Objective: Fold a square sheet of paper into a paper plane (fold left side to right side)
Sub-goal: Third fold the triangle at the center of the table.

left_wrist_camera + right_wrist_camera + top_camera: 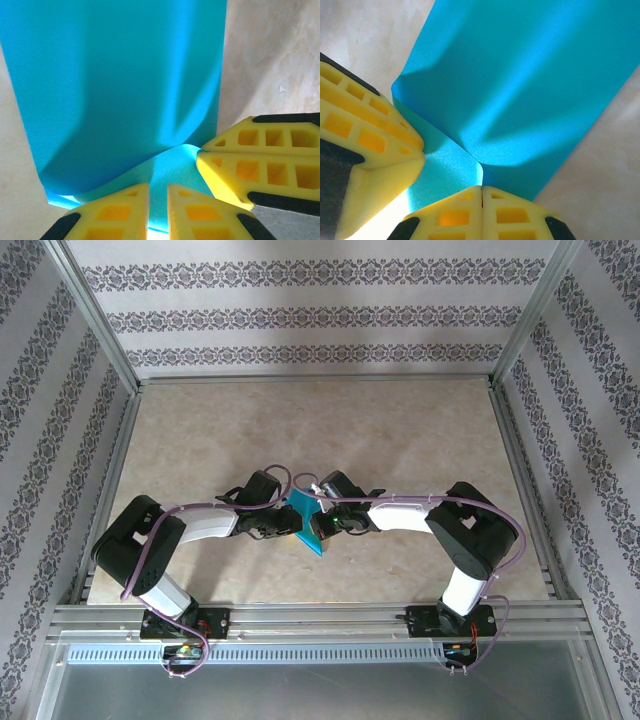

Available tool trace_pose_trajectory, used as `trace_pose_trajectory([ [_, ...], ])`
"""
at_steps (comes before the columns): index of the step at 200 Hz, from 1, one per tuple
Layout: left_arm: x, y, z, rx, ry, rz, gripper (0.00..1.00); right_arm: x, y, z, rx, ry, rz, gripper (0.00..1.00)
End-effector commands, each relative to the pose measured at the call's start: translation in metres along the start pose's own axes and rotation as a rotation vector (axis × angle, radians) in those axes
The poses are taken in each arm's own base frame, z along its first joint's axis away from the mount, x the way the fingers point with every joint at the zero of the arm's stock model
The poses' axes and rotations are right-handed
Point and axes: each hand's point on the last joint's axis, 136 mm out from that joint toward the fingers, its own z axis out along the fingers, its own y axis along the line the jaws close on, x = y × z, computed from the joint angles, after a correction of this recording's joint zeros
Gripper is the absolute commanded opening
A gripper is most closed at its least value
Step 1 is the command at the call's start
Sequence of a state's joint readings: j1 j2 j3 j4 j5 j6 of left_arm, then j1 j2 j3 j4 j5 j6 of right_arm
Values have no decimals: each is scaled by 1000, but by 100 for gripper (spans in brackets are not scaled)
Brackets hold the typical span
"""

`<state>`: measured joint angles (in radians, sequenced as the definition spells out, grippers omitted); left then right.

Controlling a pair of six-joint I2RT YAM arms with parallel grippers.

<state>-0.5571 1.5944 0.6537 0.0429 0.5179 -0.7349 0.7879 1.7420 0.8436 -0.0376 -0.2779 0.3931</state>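
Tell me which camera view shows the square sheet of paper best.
The left wrist view: the square sheet of paper is close, with both side edges and its curled lower bend visible. The right wrist view shows the sheet equally close, its right side cropped. The top external view shows the sheet as a small sliver.

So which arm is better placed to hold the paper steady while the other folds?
Probably the right: the right gripper is shut on the square sheet of paper, while the left gripper has its jaws slightly apart around it.
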Motion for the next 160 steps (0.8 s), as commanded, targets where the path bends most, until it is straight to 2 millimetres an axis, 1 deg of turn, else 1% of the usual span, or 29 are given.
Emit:
trace_pose_trajectory([
  [1,7,8,4,-28,9,12,18,28,-15,10,59,102,6,0],
  [77,8,17,10,-57,16,-1,18,25,-13,9,53,98,7,0],
  [124,17,29,12,-97,39,-18,17,11,-8,2,30,62,18,0],
  [144,20,32,14,-105,45,-23,17,3,-6,-3,17,42,26,4],
  [160,22,34,15,-112,51,-28,16,-6,-2,-8,6,20,29,10],
])
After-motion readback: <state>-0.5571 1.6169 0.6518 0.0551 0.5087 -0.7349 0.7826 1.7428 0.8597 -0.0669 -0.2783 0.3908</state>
